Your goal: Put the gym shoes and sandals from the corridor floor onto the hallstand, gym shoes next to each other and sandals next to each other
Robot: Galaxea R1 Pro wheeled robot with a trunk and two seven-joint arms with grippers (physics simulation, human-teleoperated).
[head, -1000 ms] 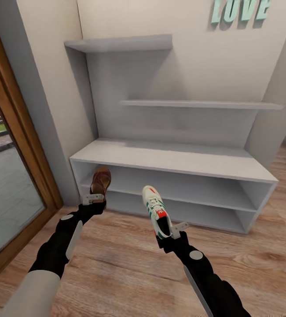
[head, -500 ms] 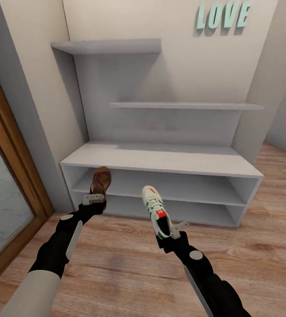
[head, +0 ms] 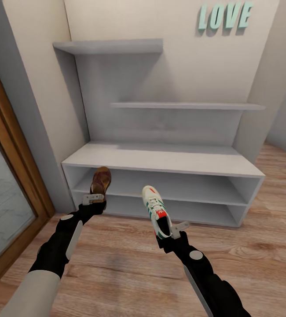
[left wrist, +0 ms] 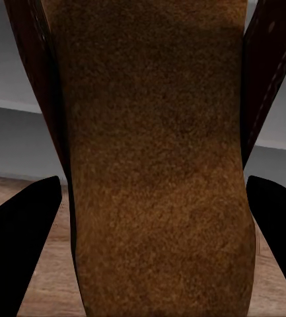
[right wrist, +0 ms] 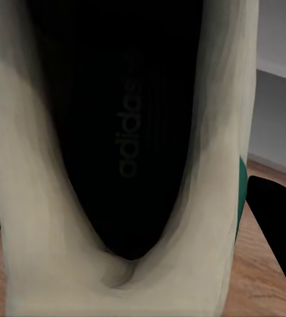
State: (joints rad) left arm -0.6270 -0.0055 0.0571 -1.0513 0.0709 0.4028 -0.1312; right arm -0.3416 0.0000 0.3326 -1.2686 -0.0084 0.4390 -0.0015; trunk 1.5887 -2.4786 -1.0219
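Left hand (head: 93, 199) grips sandal (head: 101, 179), right hand (head: 174, 230) sneaker (head: 155, 210)

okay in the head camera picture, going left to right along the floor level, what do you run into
wooden door frame → left hand holding the brown sandal → right hand holding the gym shoe → right end of the hallstand → bare corridor floor.

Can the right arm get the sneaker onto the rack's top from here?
Probably yes: the right gripper holds the sneaker in front of the rack, and nothing stands between them.
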